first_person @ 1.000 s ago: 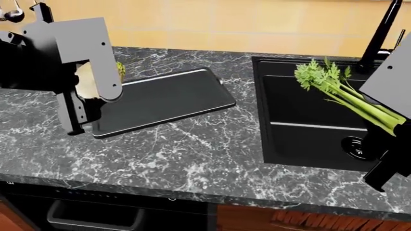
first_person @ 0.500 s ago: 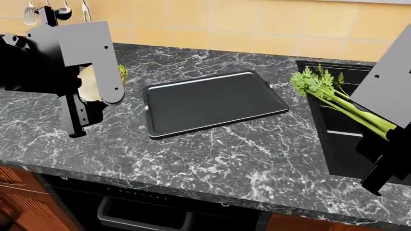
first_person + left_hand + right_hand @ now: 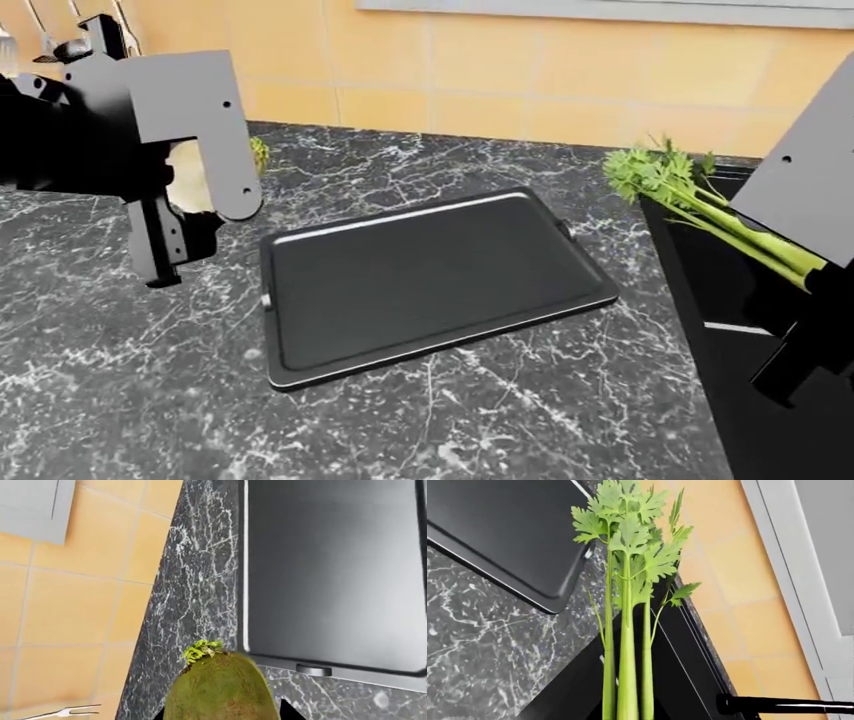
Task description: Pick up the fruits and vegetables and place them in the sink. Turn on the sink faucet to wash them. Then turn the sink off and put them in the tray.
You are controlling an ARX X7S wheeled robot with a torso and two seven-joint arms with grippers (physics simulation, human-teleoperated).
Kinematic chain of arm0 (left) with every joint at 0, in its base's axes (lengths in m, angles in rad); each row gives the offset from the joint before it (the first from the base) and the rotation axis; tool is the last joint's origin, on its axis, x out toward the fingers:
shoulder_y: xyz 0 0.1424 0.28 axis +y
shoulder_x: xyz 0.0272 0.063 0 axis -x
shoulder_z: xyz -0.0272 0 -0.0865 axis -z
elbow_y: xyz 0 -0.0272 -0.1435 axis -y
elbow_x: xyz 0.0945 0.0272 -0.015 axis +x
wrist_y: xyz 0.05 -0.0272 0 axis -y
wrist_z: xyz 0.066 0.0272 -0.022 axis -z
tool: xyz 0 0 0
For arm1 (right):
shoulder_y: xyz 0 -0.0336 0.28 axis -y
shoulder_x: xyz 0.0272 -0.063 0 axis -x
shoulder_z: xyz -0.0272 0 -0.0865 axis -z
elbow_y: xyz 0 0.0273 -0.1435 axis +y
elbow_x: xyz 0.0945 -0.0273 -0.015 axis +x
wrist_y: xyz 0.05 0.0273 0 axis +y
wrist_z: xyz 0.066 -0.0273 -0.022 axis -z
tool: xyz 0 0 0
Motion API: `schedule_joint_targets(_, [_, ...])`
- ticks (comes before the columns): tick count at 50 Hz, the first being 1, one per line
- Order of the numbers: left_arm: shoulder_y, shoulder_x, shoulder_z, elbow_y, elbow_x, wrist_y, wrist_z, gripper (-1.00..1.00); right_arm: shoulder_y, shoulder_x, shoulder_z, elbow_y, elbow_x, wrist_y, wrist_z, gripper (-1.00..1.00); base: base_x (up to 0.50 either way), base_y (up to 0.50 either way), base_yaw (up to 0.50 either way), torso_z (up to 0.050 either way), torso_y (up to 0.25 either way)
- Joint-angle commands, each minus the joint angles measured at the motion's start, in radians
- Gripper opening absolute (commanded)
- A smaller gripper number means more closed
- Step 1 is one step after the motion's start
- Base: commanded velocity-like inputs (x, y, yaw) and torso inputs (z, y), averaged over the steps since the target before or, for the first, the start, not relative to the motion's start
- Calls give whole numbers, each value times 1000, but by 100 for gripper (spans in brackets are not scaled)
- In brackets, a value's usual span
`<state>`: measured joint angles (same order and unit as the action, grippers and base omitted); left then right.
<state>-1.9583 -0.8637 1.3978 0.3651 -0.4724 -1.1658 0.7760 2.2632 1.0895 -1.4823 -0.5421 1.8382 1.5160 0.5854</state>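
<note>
My left gripper [image 3: 200, 215] is shut on the bulb [image 3: 191, 172], held above the counter to the left of the tray [image 3: 427, 285]. In the left wrist view the bulb [image 3: 220, 685] looks olive-green with a small green tuft and fills the space between the jaws, just off the tray's [image 3: 333, 570] short edge. My right gripper [image 3: 801, 275] is shut on the celery stalk [image 3: 701, 210], its leafy top pointing toward the tray, over the sink's [image 3: 707, 370] left rim. The right wrist view shows the celery [image 3: 627, 630] above the sink [image 3: 574, 695], with the tray [image 3: 500, 525] beyond.
The black marble counter [image 3: 441, 420] carries the tray and sink. A yellow tiled wall [image 3: 534, 80] runs behind it, with utensils [image 3: 67, 35] hanging at the far left. A black horizontal bar [image 3: 787, 705] crosses by the sink's back edge in the right wrist view.
The head view has swung left and closer: the tray slid from the left to the middle, and the sink went to the right edge. Both grippers still hold their items.
</note>
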Motion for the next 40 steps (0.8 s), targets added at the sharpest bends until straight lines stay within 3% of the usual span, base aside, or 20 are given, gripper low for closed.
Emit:
schedule_joint_targets(1, [-9,-1,-12,1,12,2,-16,-100,21,1,8,7,-17,4,-1,-100,0,0,-500,0,0])
schedule_joint_targets(11, [-5,46,14,-15,25,3,-9,-100,76,-14,-4,14,20,42,16,-100,0,0,-50,0,1])
schedule_joint_targets(27, [69,282,96,-314,68,118,50,-100,77,-20,0,14,-5,43,-5,-100,0,0,0,1,1])
schedule_joint_targets(40, [85,421,147,-503,97,152,93,-100,65,-15,1,13,-25,33,-13,-100,0,0,0,0,1])
